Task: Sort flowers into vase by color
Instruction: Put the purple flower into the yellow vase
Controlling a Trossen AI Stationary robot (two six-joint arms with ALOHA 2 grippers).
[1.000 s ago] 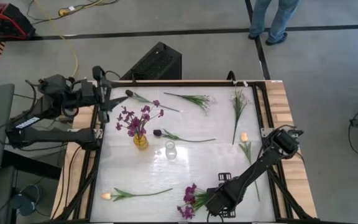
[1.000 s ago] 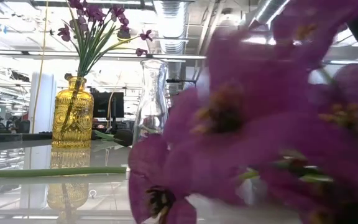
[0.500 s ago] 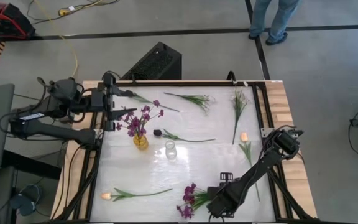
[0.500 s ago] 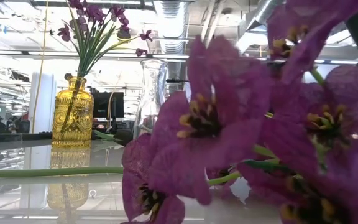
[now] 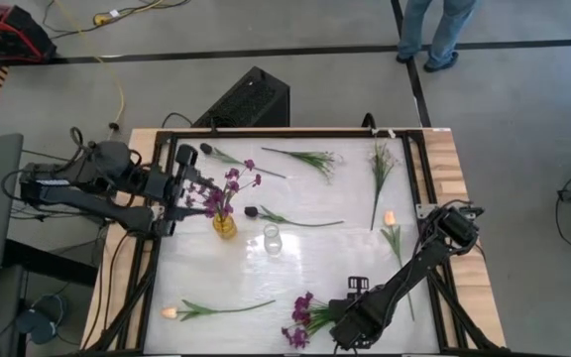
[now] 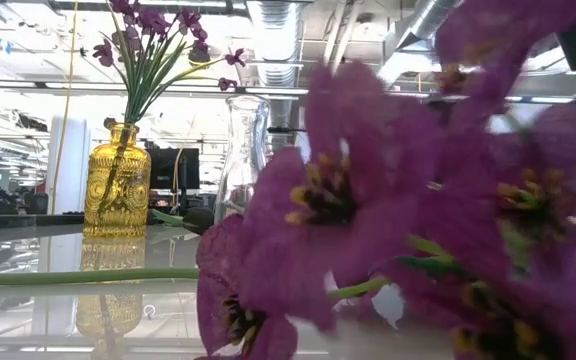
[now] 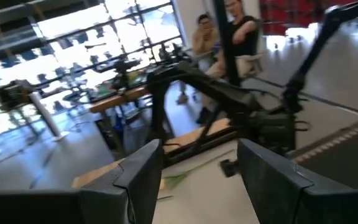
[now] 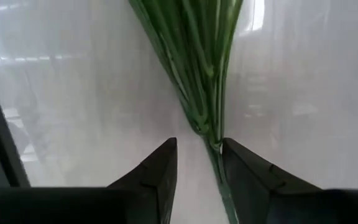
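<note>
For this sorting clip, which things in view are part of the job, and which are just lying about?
Part of the job:
- yellow vase holding purple flowers
- clear vase, empty
- purple bunch at the right claw, stems between its fingers
- loose flowers lying on the table: orange tulip, white sprig
- left claw, open, beside the yellow vase

Lying about:
- black box
- yellow cable
- person's legs

Sitting left of frame centre in high view: vase (image 5: 224, 224) holding flower bunch (image 5: 218, 189); glass bottle (image 5: 272, 239) standing just right of it. Left gripper (image 5: 182, 183) hovering immediately left of bunch. Lying along upper part of table (image 5: 315, 268): several stems; budded stem (image 5: 285, 218) lying right of vase. Tulip stem (image 5: 216, 308) lying lower left. Blossom cluster (image 5: 303, 319) resting at lower centre, right gripper (image 5: 343, 322) straddling its stems just right.
</note>
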